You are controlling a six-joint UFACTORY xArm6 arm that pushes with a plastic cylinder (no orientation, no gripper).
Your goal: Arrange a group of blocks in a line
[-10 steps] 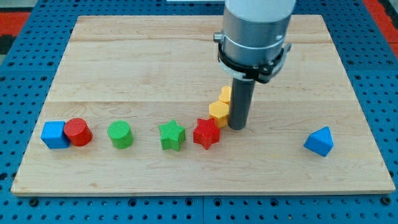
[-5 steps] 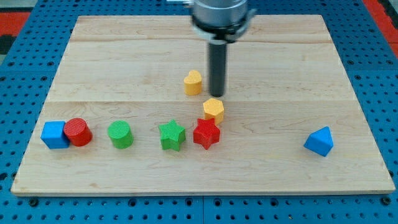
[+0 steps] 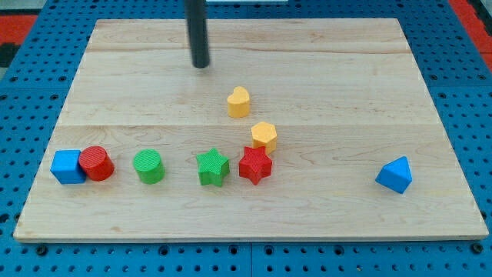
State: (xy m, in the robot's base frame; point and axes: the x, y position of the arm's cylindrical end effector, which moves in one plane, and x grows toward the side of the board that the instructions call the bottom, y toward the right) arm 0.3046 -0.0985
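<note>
My tip (image 3: 201, 65) is near the view's top, left of centre, up and to the left of the yellow heart-shaped block (image 3: 238, 101), touching no block. A yellow hexagon (image 3: 264, 136) sits below the heart, touching the red star (image 3: 255, 165). Along the view's bottom runs a row: blue cube (image 3: 67, 166), red cylinder (image 3: 97, 163), green cylinder (image 3: 147, 165), green star (image 3: 212, 168), then the red star. A blue triangular block (image 3: 394, 175) lies alone at the right.
The blocks rest on a wooden board (image 3: 346, 85) set on a blue pegboard surface (image 3: 23, 85). The board's edges lie close to the blue cube at the left.
My tip has moved from beside the yellow hexagon up and to the left, away from the blocks. The yellow heart was pushed up and left, apart from the hexagon.
</note>
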